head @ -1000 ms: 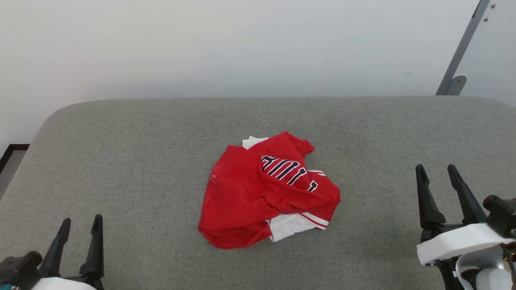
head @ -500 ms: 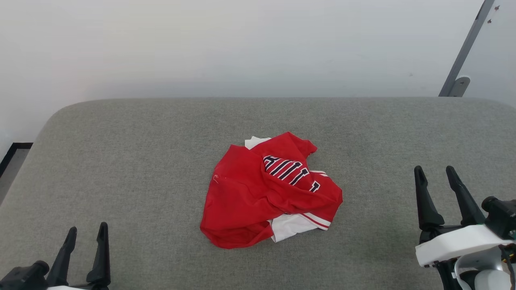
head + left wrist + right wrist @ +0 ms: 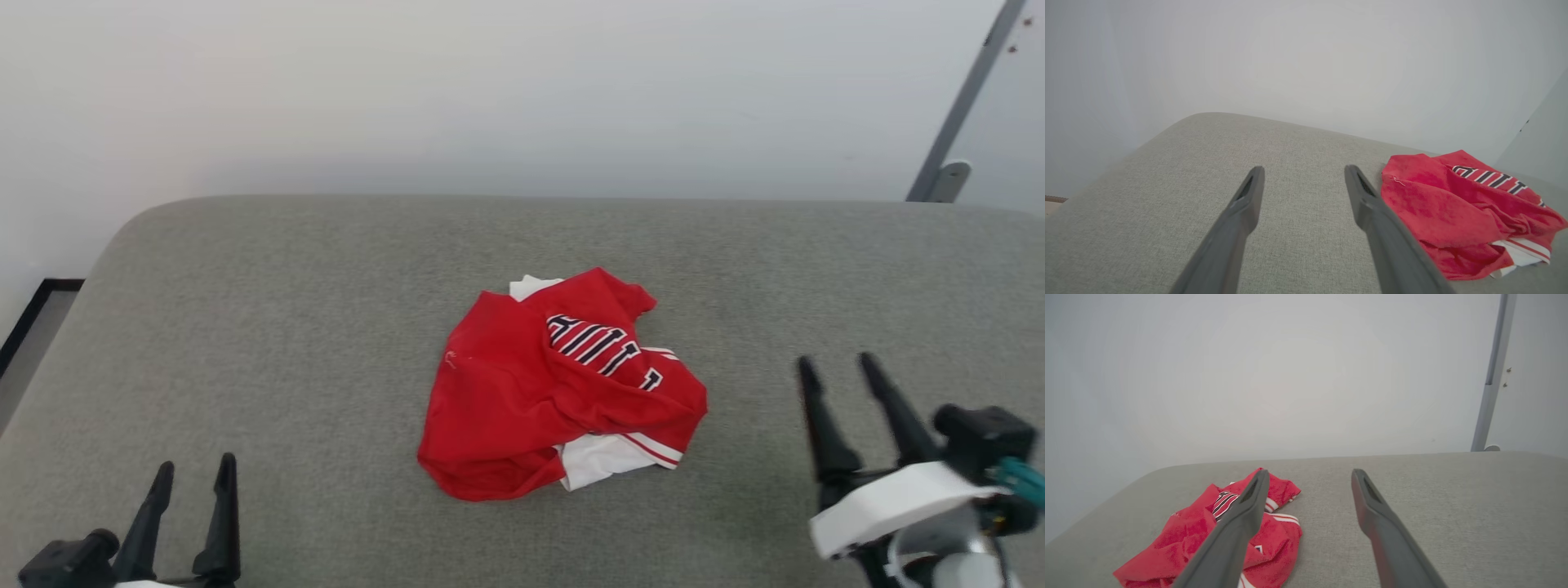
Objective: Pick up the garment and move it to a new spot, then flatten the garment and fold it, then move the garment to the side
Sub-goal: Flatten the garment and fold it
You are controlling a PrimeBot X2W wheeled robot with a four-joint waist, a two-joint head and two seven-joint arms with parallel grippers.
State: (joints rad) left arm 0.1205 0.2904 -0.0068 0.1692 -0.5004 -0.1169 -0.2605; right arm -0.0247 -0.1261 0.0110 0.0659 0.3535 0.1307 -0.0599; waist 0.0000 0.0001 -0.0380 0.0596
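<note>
The red garment (image 3: 539,392) lies crumpled in a heap in the middle of the grey padded table (image 3: 286,269), with black-and-white lettering on top and a white striped sleeve end poking out at its near side. My left gripper (image 3: 194,470) stands open at the lower left, well short of the garment (image 3: 1453,204). At the lower right my right gripper (image 3: 841,366) is open too, a hand's width to the right of the garment (image 3: 1208,535). In the left wrist view my left gripper (image 3: 1302,171) holds nothing, nor does my right gripper (image 3: 1308,473).
A pale wall rises behind the table. A grey metal post (image 3: 963,106) with a round foot stands at the back right. The table's rounded left corner (image 3: 122,237) drops to a floor strip with dark skirting (image 3: 33,314).
The camera has shifted, sliding the whole scene a little right. My right gripper has moved left and down toward the garment; my left gripper has edged right. The garment lies as before.
</note>
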